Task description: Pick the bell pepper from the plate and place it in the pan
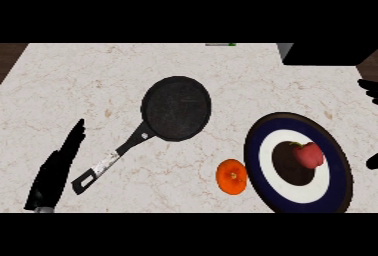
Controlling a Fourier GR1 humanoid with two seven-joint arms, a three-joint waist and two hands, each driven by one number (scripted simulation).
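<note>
pepper (308, 154) sits on plate (258, 165), far right | right hand (369, 91) only peeks in, can't tell its fingers | left hand (55, 170) flat, idle | come straight down, then carry left to pan (176, 108), dodging the orange (232, 176)

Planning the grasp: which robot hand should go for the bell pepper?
Right. The right robot hand shows at the view's right edge beside the plate holding the bell pepper; the left robot hand lies to the left of the pan.

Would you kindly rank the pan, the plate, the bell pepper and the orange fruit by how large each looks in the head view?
1. plate, largest
2. pan, a smaller round, though its handle stretches it out
3-4. orange fruit and bell pepper, too alike to rank
</note>
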